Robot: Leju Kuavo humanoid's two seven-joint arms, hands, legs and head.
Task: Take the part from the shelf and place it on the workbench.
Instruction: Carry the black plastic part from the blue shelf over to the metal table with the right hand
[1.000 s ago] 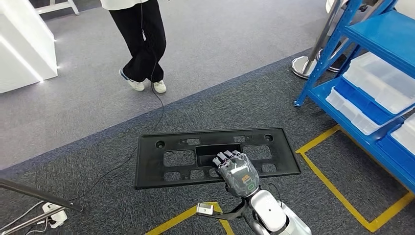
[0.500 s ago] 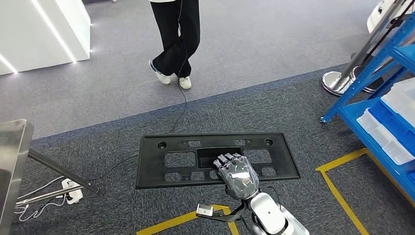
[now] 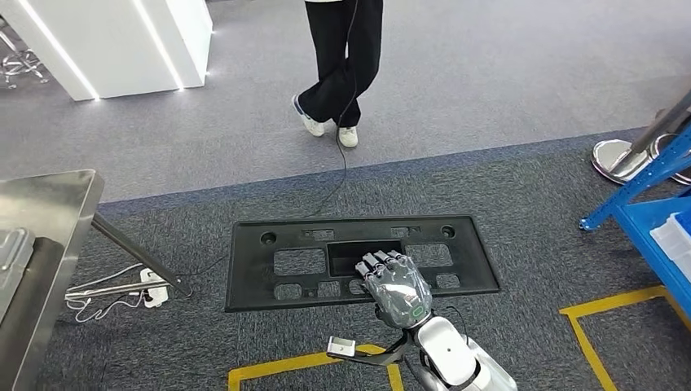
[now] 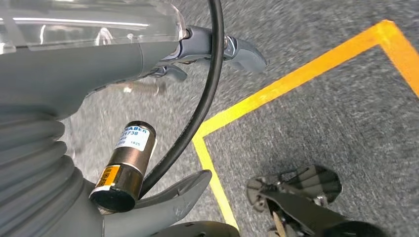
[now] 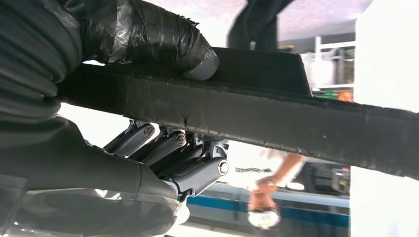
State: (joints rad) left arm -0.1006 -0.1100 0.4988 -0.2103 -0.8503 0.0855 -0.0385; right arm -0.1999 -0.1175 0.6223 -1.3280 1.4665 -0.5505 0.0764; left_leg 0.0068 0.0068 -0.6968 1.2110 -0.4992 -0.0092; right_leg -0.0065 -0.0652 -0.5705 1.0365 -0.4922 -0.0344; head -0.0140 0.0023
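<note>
The part (image 3: 285, 265) is a long flat black plastic panel with several cut-outs, held level above the carpet in the head view. My right hand (image 3: 397, 287) grips its near edge at the middle. In the right wrist view the thumb (image 5: 163, 39) lies on top of the part's edge (image 5: 276, 118) and the fingers (image 5: 188, 158) curl beneath it. The steel workbench (image 3: 49, 204) shows its corner at the far left. The blue shelf (image 3: 652, 220) stands at the right edge. My left hand (image 4: 99, 64) hangs over the floor with its fingers apart and holds nothing.
A person (image 3: 342, 65) in black trousers stands ahead on the grey floor, a cable trailing down to the carpet. Yellow tape (image 3: 301, 362) marks the carpet near my feet. A white counter (image 3: 122, 41) is at the back left, and a chrome post base (image 3: 619, 155) beside the shelf.
The camera has turned left: the shelf has slid toward the right edge and the workbench has come in on the left. My right hand still holds the part the same way.
</note>
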